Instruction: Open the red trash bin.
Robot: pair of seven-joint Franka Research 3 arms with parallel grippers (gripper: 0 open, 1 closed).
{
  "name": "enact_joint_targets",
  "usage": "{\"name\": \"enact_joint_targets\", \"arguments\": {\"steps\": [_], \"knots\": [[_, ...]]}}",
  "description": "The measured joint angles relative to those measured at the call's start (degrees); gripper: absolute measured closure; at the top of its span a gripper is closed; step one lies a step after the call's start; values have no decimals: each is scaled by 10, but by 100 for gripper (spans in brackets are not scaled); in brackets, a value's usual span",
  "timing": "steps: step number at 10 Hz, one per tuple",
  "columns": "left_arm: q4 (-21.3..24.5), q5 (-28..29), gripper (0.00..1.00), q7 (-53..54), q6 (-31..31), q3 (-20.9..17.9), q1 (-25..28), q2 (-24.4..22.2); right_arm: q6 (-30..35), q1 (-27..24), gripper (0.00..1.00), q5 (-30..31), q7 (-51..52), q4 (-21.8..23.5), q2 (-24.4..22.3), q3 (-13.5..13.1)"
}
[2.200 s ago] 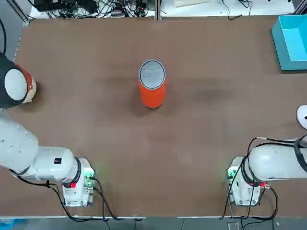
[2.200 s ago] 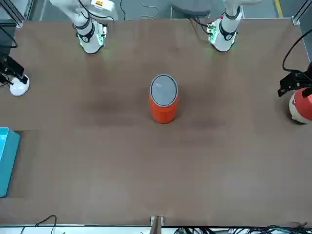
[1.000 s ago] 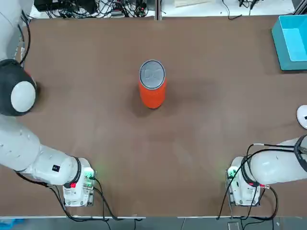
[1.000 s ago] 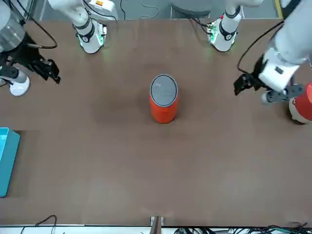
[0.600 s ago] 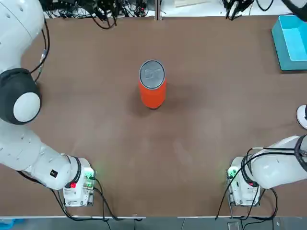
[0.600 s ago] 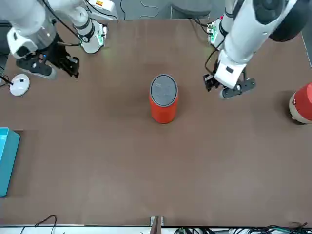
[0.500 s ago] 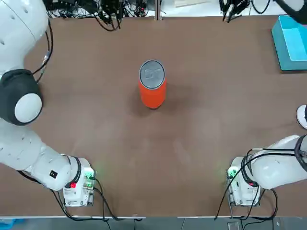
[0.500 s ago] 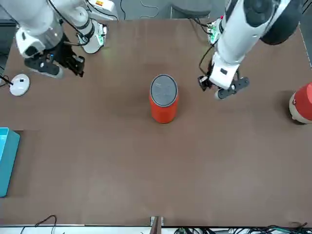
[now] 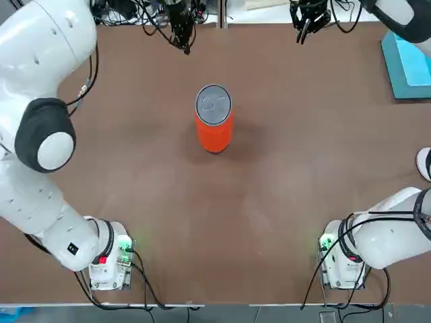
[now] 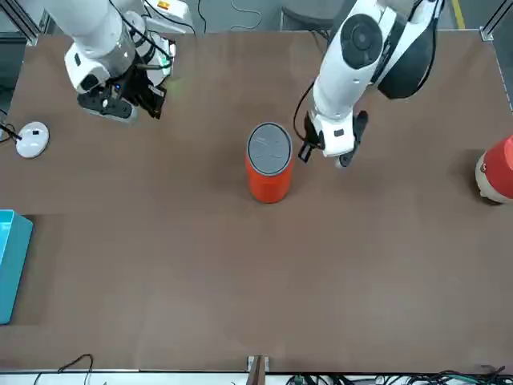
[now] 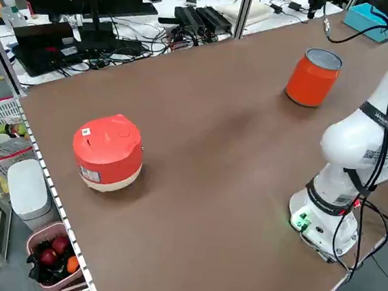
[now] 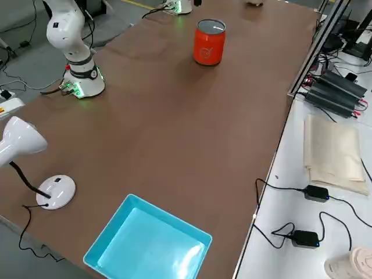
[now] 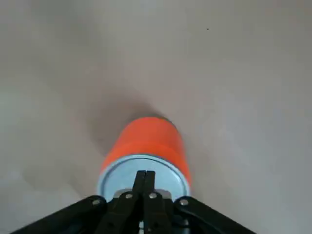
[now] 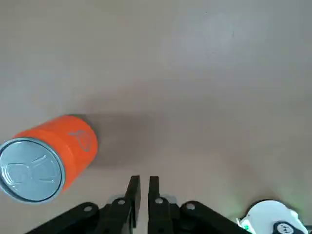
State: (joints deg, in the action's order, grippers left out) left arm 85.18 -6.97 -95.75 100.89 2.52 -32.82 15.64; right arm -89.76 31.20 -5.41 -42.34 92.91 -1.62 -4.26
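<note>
Upright orange-red trash bin with closed grey lid on the brown tabletop

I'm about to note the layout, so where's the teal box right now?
In the top view, the teal box sits at the table's far right corner, beyond the white round lamp base.

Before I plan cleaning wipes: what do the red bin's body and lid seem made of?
The bin's body looks like smooth painted metal or plastic; its even orange-red surface leaves that open. The lid seems metallic or metal-look plastic, judging by its silver-grey sheen.
</note>
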Motion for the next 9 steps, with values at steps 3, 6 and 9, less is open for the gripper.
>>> {"name": "enact_joint_targets", "arguments": {"steps": [3, 6, 9], "knots": [[14, -1, 99, -93, 55, 0, -11, 32, -56, 58, 98, -1, -88, 36, 6, 1], [83, -2, 99, -167, 117, 3, -37, 29, -73, 86, 99, -6, -100, 63, 7, 1], [151, -2, 99, -170, 117, 14, -39, -10, -94, 103, 99, -15, -100, 86, 7, 0]]}}
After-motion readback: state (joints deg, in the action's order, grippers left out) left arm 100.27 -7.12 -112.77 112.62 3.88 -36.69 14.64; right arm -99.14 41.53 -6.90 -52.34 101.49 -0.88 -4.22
